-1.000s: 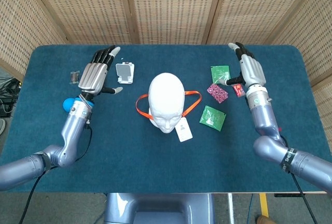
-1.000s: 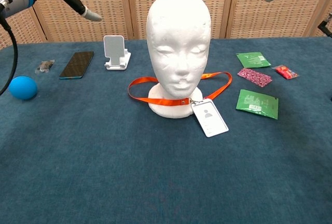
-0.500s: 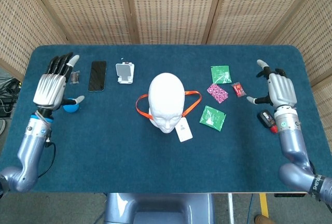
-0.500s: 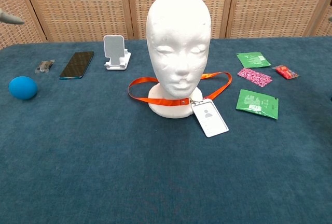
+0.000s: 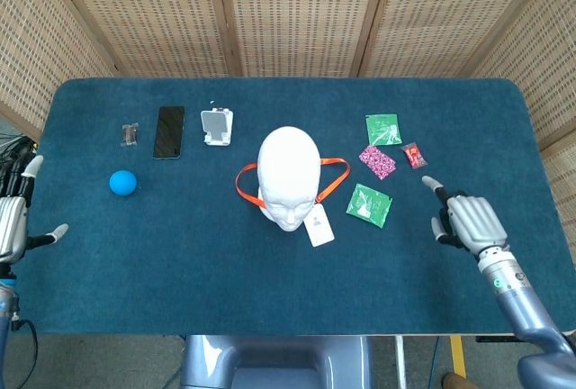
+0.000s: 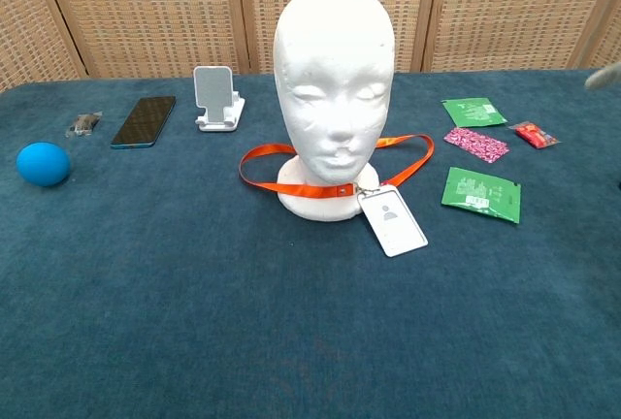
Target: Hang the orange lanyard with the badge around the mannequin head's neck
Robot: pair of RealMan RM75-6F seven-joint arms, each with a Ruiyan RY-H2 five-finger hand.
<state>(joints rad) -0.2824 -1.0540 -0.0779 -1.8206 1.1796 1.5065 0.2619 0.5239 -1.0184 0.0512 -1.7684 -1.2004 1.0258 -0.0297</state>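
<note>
Both hands have been drawn back to the table's edges, left hand [image 5: 11, 218] and right hand [image 5: 470, 221] spread, empty; one orange lanyard [image 6: 291, 183] is looped round the one white head [image 6: 333, 80], one badge [image 6: 392, 220] lying in front; two green packets are counted.

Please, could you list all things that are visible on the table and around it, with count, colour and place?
mannequin head: 1, white, table centre.
lanyard: 1, orange, around the head's base.
badge: 1, white, on the cloth before the head.
phone stand: 1, white, behind-left of the head.
phone: 1, black, left of the stand.
small clear item: 1, left of the phone.
ball: 1, blue, far left.
green packets: 2, right side.
pink packet: 1, between the green ones.
red packet: 1, far right.
table: 1, blue cloth.
left hand: open, left edge.
right hand: open, right front.
</note>
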